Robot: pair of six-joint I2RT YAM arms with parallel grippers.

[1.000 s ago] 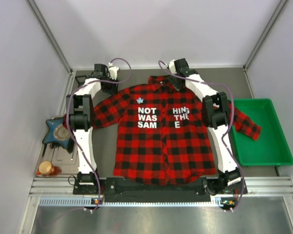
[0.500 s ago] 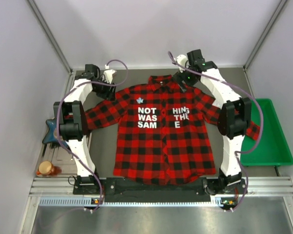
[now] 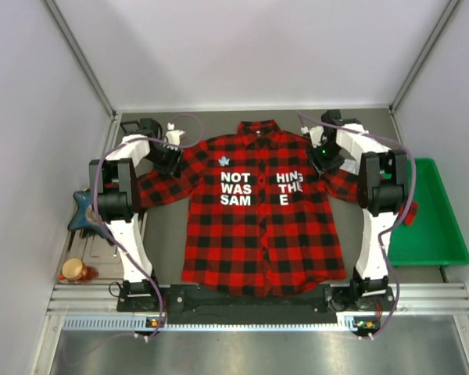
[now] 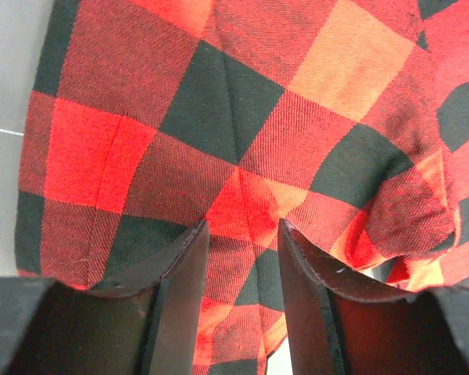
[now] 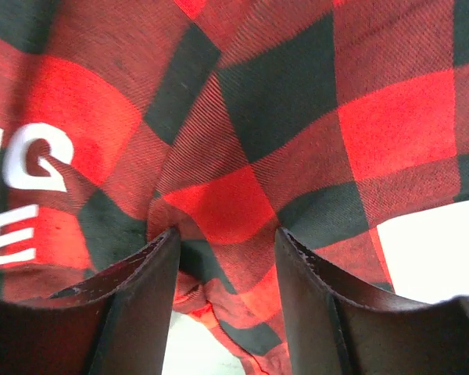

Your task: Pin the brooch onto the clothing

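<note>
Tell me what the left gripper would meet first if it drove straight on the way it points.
The shirt: the left gripper points straight into its plaid cloth, and a fold sits between the fingers. Depth behind it is unclear.

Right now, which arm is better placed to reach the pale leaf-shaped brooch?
Left, probably: left end effector sits on the brooch side of the red-and-black plaid shirt; right end effector is beyond the lettering.
</note>
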